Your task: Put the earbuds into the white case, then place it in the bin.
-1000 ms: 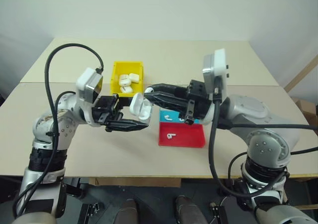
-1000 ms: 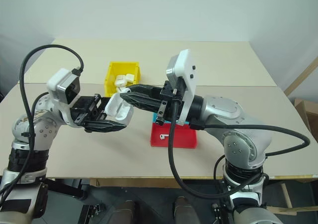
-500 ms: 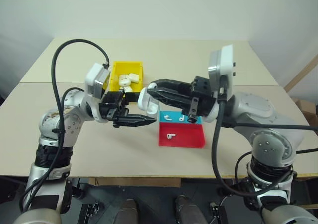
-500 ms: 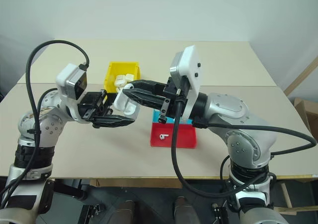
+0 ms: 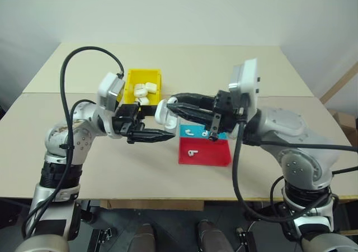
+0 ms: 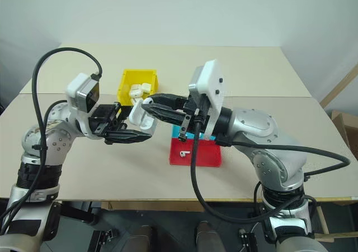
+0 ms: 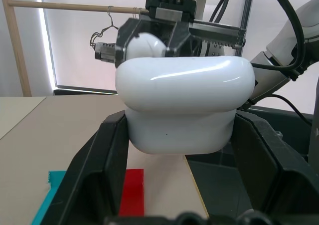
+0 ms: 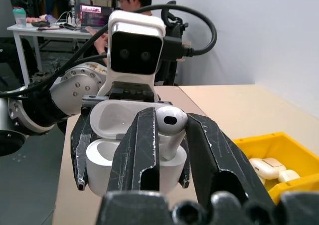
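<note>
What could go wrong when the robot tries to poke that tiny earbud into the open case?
The earbud is pinched between the right gripper fingers just over the white case, which the left gripper holds in mid-air. If it misses the slot, it may drop to the table. Pushing too hard might twist the case loose.

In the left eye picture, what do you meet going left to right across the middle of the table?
Left end effector holding the white case → right end effector holding an earbud over it → red and blue tray with three earbuds.
</note>
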Tool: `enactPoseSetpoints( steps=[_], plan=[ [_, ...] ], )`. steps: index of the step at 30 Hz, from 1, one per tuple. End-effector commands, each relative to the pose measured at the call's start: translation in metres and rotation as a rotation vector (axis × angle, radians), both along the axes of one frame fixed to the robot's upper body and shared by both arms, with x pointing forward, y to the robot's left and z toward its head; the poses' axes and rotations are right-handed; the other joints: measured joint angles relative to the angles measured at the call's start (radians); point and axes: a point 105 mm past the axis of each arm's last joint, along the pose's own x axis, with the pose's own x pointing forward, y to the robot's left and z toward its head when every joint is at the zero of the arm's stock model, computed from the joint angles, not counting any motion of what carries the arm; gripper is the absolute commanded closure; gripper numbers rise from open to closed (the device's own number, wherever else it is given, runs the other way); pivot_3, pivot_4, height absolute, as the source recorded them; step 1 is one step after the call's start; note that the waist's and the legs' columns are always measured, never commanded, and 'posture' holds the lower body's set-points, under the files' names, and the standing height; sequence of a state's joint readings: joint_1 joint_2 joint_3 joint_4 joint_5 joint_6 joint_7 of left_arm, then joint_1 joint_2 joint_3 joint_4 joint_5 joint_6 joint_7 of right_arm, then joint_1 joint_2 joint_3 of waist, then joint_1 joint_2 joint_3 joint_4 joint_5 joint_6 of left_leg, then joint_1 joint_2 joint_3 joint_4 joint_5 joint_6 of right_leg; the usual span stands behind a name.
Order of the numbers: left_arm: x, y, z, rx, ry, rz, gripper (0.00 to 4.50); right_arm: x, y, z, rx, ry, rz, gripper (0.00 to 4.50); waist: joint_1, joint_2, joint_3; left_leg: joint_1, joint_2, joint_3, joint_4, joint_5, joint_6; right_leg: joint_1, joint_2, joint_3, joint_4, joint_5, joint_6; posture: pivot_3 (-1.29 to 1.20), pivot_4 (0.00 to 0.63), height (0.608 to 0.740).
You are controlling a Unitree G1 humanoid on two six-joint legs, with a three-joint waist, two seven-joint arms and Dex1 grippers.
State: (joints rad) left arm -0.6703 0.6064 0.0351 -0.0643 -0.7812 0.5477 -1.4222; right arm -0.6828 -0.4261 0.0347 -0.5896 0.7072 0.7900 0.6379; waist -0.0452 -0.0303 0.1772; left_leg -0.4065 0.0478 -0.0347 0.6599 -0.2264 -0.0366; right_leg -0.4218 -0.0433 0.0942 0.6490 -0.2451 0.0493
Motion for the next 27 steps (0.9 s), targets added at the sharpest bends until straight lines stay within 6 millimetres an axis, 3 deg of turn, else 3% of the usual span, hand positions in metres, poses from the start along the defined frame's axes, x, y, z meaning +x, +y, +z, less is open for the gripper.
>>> enactPoseSetpoints(
  steps=[1,13,24,27],
  plan=[
    [-0.0028,-0.0012,0.0118,-0.011,-0.057,-0.016,1.73,-0.0016,-0.0012,0.0060,0.002,-0.052,-0.009,3.87,0.000,0.000,0.000,0.000,0.000,0.000,0.000,0.000,0.000,0.000,0.000,0.000,0.000,0.000,0.000,0.00,0.150,0.740],
    [-0.0036,-0.0025,0.0122,-0.015,-0.059,-0.016,1.73,-0.0004,-0.0008,0.0010,-0.038,-0.074,-0.011,3.87,0.000,0.000,0.000,0.000,0.000,0.000,0.000,0.000,0.000,0.000,0.000,0.000,0.000,0.000,0.000,0.00,0.150,0.740],
    [-0.0015,-0.0036,0.0144,-0.019,-0.065,-0.007,1.73,-0.0029,-0.0029,-0.0003,-0.059,-0.080,-0.004,0.11,0.001,0.000,0.000,0.000,0.000,0.000,0.000,0.000,0.000,0.000,0.000,0.000,0.000,0.000,0.000,0.00,0.150,0.740],
    [-0.0013,-0.0039,0.0145,-0.020,-0.065,-0.006,1.73,-0.0031,-0.0038,0.0015,-0.052,-0.078,0.001,0.02,0.000,0.000,0.000,0.000,0.000,0.000,0.000,0.000,0.000,0.000,0.000,0.000,0.000,0.000,0.000,0.00,0.150,0.740]
  ],
)
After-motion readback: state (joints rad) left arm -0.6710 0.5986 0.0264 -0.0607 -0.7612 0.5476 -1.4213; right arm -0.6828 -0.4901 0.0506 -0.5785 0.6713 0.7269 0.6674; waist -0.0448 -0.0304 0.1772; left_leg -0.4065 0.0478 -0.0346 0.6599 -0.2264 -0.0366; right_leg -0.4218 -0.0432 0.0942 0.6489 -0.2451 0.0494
